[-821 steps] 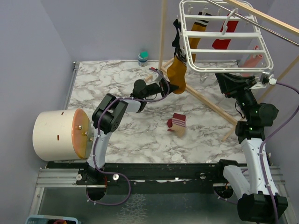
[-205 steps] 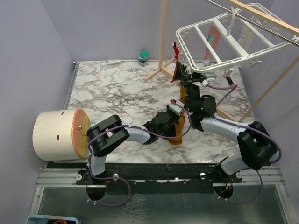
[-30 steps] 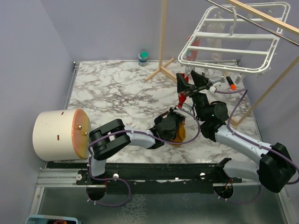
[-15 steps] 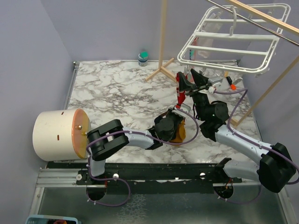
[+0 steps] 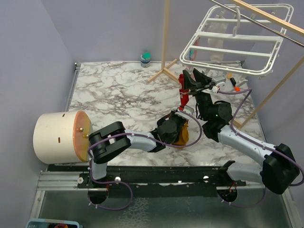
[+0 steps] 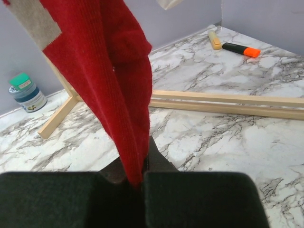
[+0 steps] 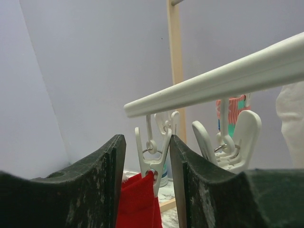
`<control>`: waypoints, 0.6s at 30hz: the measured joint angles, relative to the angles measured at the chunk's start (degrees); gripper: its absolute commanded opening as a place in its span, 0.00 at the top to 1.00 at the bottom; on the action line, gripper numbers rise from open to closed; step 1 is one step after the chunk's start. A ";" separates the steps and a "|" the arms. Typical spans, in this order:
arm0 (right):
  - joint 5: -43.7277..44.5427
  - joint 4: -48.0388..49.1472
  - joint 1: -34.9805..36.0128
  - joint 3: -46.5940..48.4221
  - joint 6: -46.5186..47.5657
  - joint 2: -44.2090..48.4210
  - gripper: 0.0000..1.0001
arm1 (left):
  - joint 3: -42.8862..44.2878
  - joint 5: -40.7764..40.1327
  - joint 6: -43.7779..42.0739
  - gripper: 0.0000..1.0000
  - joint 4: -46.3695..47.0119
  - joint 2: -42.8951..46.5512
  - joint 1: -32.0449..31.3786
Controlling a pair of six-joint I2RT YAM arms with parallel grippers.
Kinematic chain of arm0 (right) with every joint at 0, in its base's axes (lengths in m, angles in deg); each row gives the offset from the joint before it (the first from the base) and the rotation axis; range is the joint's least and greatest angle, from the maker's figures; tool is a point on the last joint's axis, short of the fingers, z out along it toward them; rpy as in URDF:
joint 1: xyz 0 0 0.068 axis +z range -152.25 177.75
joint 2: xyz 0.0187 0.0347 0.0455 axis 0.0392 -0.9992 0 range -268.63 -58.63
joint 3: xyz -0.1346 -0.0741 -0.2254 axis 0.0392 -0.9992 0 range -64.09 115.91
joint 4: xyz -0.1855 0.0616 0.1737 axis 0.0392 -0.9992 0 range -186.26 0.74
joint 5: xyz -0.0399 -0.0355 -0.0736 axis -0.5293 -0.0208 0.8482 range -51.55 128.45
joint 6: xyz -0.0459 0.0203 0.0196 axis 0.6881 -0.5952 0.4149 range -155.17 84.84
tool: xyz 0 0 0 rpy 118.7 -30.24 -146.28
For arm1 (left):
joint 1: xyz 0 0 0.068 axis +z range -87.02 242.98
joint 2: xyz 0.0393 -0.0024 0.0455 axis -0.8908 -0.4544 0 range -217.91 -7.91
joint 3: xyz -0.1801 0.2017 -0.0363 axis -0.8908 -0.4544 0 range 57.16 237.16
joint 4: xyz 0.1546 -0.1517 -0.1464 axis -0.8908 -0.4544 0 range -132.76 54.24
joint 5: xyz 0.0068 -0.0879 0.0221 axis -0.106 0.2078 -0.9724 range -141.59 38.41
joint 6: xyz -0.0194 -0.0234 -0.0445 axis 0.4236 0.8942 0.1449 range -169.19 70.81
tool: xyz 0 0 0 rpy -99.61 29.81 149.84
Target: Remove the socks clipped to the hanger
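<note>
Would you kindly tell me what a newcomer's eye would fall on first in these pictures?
First, the red knitted sock, running from a small white plastic clip above down to the shut left gripper pinching its lower end, mid-table. Next, the white plastic grid-frame hanger tilted high at the back right, with the right gripper straddling that clip. A big cream cylinder lies on its side at the near left.

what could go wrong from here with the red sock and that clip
1. The right tool straddles the clip, which sits nearer one side. Closing could slip off it and leave it biting the red sock.
2. The left tool is shut on the sock's lower end. Pulling before the clip opens might drag the hanger askew or stretch the fabric.
</note>
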 measured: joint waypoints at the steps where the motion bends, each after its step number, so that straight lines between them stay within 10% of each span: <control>1: 0.02 0.09 -0.07 0.22 0.00 -0.09 0.54 | 0.00 0.00 0.00 1.00 0.00 0.00 0.00; 18: -0.48 0.63 -0.74 1.84 -0.07 -1.77 0.67 | -0.09 0.07 -0.02 1.00 0.02 0.00 0.00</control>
